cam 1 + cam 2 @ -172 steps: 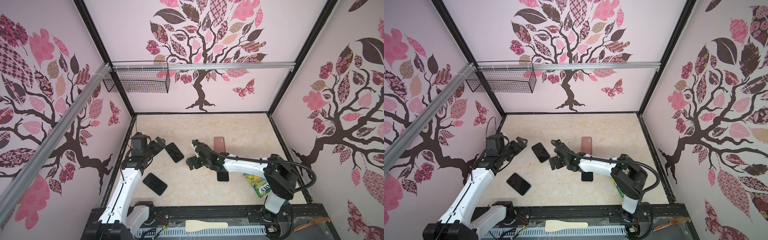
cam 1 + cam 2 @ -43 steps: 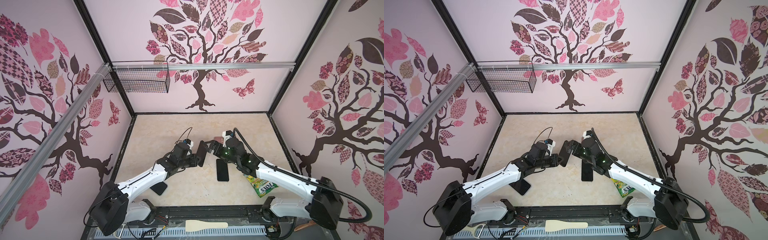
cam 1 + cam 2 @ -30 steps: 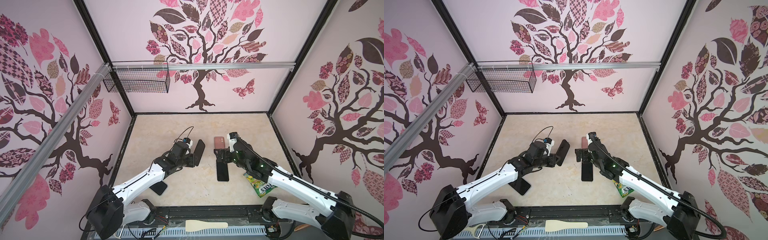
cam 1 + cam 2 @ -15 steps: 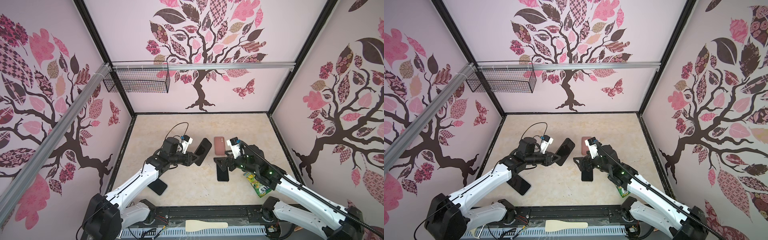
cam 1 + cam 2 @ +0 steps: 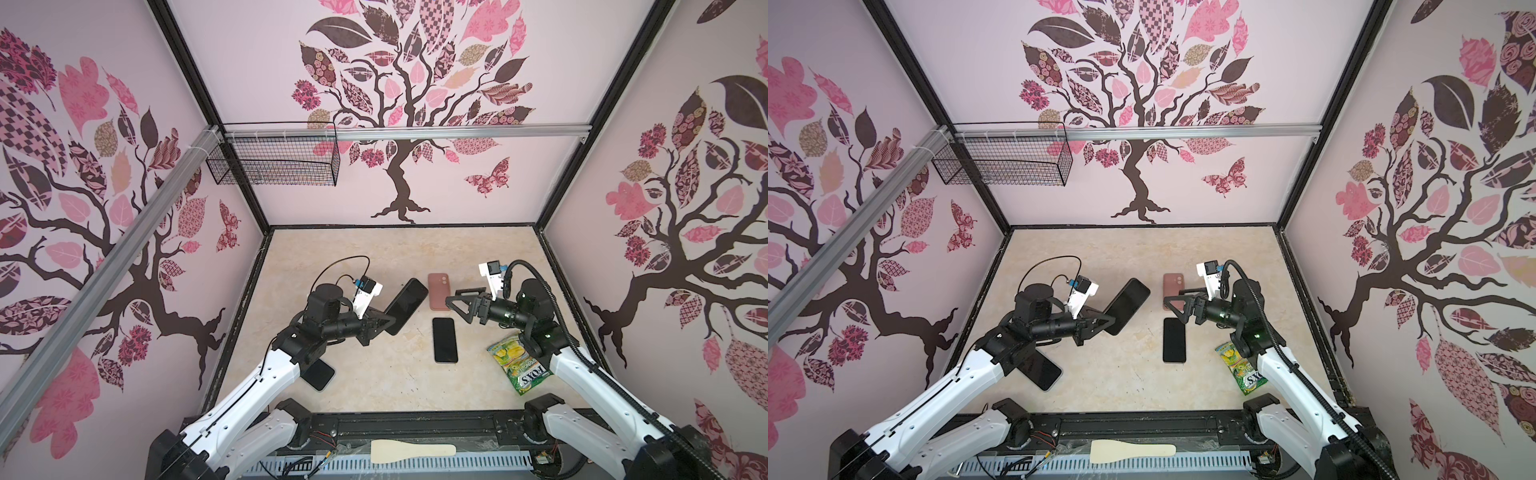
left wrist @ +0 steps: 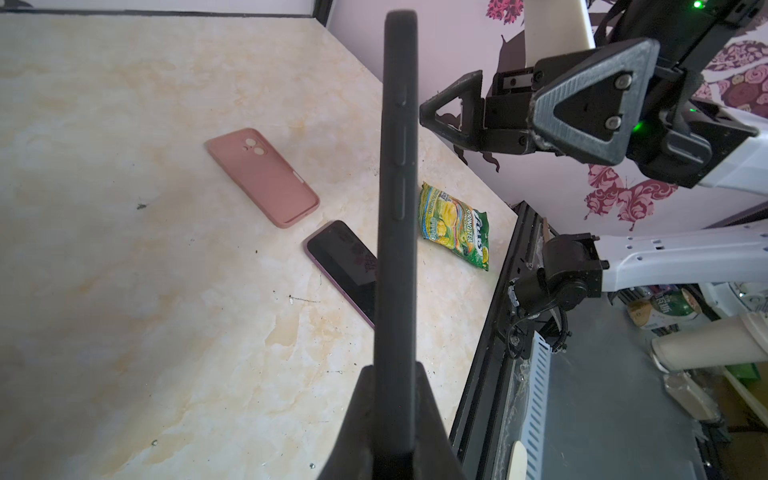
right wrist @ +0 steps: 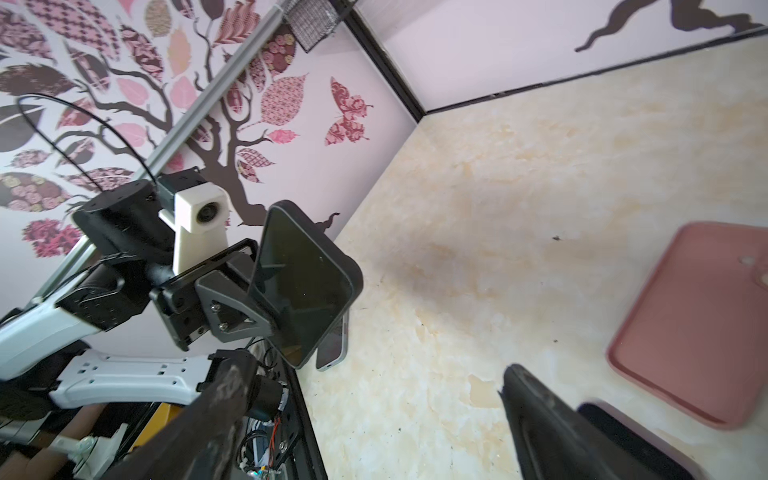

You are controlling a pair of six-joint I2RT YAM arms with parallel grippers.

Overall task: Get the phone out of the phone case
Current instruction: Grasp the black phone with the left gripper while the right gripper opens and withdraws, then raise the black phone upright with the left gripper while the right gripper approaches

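Right now the left gripper [image 5: 388, 323] clamps one end of the cased phone [image 5: 409, 300], held above the table [image 5: 374, 257], its long axis running out toward the right gripper [image 5: 455, 307] (spread wide, empty), which faces the free end nearby.

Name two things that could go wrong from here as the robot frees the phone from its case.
1. The left gripper pinches the black cased phone by one end, held off the table; a pull from the right gripper might twist it loose and drop it.
2. The open right gripper hangs over the pink case and a bare phone; a low reach could knock them.
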